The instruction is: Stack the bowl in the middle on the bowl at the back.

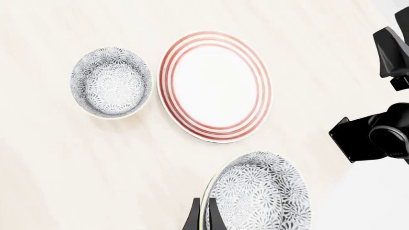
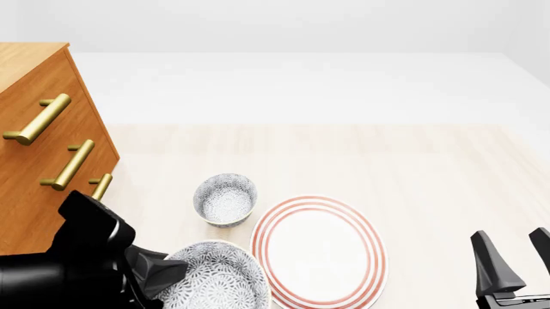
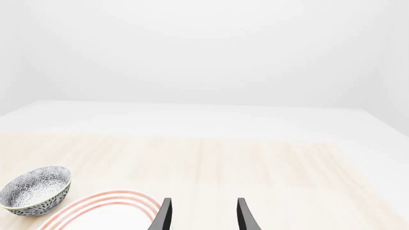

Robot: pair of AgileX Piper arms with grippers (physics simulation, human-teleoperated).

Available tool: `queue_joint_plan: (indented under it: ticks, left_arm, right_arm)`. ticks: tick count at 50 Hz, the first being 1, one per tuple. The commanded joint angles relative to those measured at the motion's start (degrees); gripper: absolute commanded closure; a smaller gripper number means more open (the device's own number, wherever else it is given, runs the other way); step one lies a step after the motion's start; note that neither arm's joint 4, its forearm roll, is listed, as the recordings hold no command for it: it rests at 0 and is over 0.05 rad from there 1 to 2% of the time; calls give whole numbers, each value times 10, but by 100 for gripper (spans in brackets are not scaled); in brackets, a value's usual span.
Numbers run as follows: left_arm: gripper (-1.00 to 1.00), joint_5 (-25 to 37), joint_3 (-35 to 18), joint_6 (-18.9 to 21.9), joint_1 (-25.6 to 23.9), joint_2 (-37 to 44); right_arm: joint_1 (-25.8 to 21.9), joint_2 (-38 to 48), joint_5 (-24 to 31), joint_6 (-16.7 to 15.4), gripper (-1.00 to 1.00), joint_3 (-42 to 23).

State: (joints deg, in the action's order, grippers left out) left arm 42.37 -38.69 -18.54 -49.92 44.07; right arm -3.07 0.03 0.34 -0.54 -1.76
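The front and left wrist views show the left gripper (image 1: 206, 215) clamped on the rim of the bowl in the middle (image 1: 259, 194), near the plate (image 2: 320, 250). Right gripper (image 2: 516, 257) parted, holding nothing. Count: two bowls, one plate; the bowl at the back (image 2: 225, 198) sits behind.

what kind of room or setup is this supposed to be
Probably a simulated dining or kitchen tabletop: a light wooden table with speckled bowls and a red-ringed plate, beside a wooden drawer cabinet.

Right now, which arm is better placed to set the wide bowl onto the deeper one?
The left. Its gripper already pinches the wide bowl's rim, and the deeper bowl sits just beyond it. The right gripper stands open and empty past the plate.
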Motion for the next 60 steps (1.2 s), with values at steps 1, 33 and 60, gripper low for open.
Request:
queue_joint_plan:
  ticks: [1, 33, 60]
  left_arm:
    - [100, -11, 13, -15, -47, 1]
    - [100, -38, 73, -55, -89, -10]
    - [100, -32, 154, -64, -73, -55]
  right_arm:
    - [0, 0, 1, 0, -100, -1]
    - [0, 0, 3, -1, -100, -3]
    - [-3, 0, 2, -4, -100, -3]
